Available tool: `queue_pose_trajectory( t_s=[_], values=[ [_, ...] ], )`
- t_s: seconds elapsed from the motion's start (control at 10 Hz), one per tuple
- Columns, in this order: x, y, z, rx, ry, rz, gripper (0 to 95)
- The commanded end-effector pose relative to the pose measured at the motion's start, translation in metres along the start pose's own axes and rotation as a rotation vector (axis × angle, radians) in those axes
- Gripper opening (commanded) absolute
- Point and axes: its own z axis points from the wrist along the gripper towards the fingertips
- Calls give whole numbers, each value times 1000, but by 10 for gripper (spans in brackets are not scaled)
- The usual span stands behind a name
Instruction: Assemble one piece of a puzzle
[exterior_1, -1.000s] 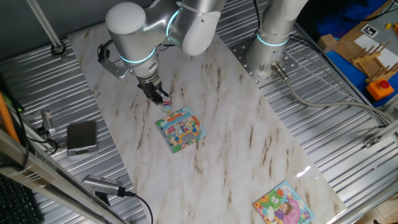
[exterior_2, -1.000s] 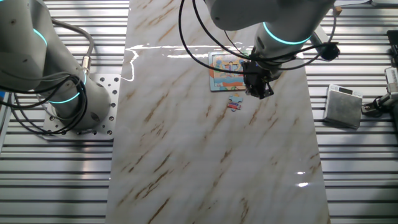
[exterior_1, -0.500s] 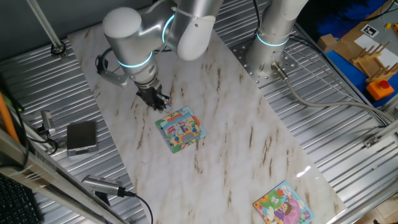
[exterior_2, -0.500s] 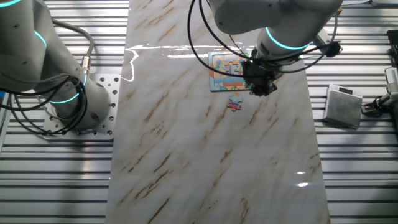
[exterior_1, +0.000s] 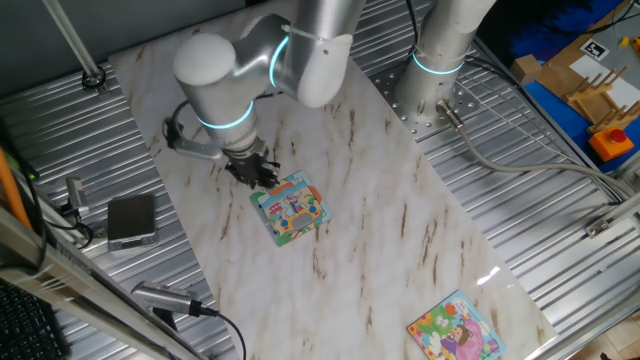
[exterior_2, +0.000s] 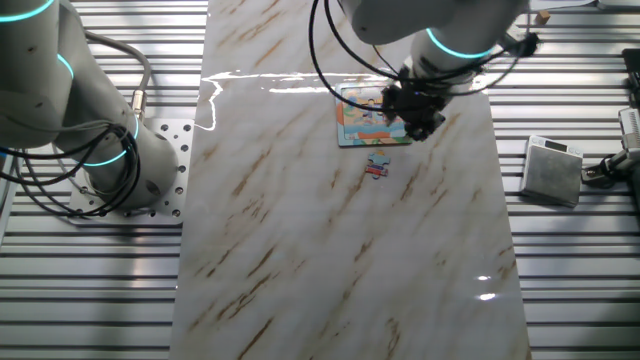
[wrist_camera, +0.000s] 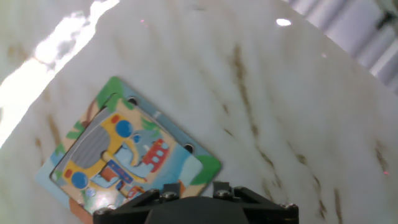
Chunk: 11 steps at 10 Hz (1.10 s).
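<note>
The puzzle (exterior_1: 290, 208) lies flat on the marble table, a small square with a light-blue border and a yellow, orange and green cartoon scene. It fills the left of the hand view (wrist_camera: 124, 155). The piece (exterior_2: 377, 166), tiny and pinkish-red with pale blue, lies loose on the table just below the puzzle (exterior_2: 362, 112); the hand hides it in the one fixed view. My gripper (exterior_2: 418, 118) hangs low at the puzzle's edge (exterior_1: 250, 172), apart from the piece. Only two short finger stubs show in the hand view, with a gap between them and nothing in it.
A second puzzle (exterior_1: 455, 330) with a pink-purple figure lies at the table's near right corner. A grey box (exterior_1: 132, 218) sits on the ribbed metal beside the table (exterior_2: 552, 170). Another arm's base (exterior_1: 430, 90) stands at the table's edge.
My gripper has moved away from beside the piece to the puzzle's edge and turned a little. The piece and the puzzle have stayed where they were.
</note>
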Motion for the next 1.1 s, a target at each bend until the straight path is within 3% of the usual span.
queue_pose_trajectory(
  t_s=[0.1,0.5,0.9,1.1],
  values=[
    [6,15,8,22,27,-113,190],
    [19,12,3,30,39,-136,190],
    [21,12,3,33,38,-139,190],
    [21,12,3,45,60,-121,190]
  ],
)
